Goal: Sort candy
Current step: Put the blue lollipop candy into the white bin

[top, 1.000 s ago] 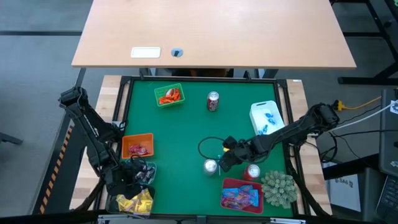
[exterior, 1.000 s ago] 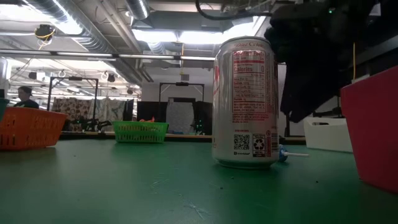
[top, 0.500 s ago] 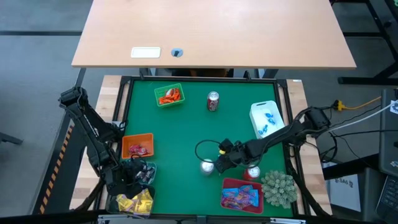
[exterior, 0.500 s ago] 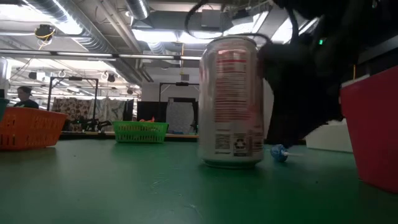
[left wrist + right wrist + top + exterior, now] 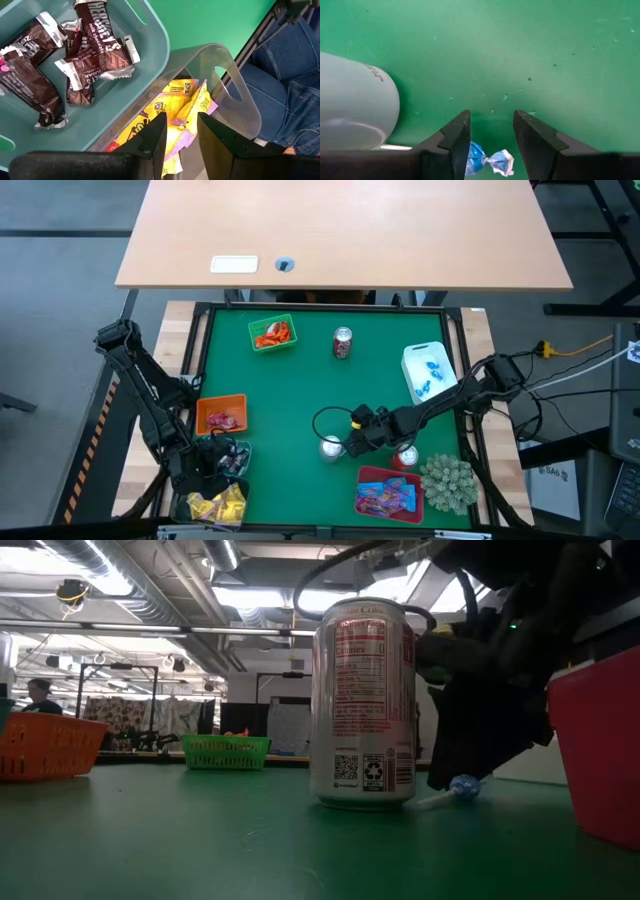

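Right tool (image 5: 490,137), fingers parted, straddled a small blue-wrapped lollipop (image 5: 487,160) at the silver can's (image 5: 331,447) three o'clock: light, crinkly, best pinched across its round head.

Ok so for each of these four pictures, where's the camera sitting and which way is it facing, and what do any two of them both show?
High view: above the table, facing straight down; both arms show, right gripper by a can.
Low view: table-top height, facing level across; the can and a dark arm beside it.
Left wrist view: looks past its own fingers onto chocolate bars and yellow packets.
Right wrist view: looks down between open fingers at a blue wrapped candy.
Shared: low and right wrist views both show the blue wrapped candy beside the can.
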You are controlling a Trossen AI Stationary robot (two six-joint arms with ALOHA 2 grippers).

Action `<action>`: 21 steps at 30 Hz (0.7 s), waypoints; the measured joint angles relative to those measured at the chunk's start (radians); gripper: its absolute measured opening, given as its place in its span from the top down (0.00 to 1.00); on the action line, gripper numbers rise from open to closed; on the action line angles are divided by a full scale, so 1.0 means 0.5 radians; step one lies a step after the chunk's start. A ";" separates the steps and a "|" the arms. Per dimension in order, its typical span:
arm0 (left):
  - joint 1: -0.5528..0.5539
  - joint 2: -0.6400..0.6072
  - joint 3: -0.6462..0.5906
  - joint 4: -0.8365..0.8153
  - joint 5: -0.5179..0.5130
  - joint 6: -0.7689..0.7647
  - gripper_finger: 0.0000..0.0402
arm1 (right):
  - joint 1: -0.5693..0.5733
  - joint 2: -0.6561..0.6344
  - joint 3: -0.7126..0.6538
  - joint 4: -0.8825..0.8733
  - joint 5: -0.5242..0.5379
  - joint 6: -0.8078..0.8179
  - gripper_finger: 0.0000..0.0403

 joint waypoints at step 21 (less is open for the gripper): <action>0.000 0.000 0.000 -0.001 -0.070 0.005 0.76 | -0.003 -0.181 0.134 -0.297 -0.228 -1.066 0.62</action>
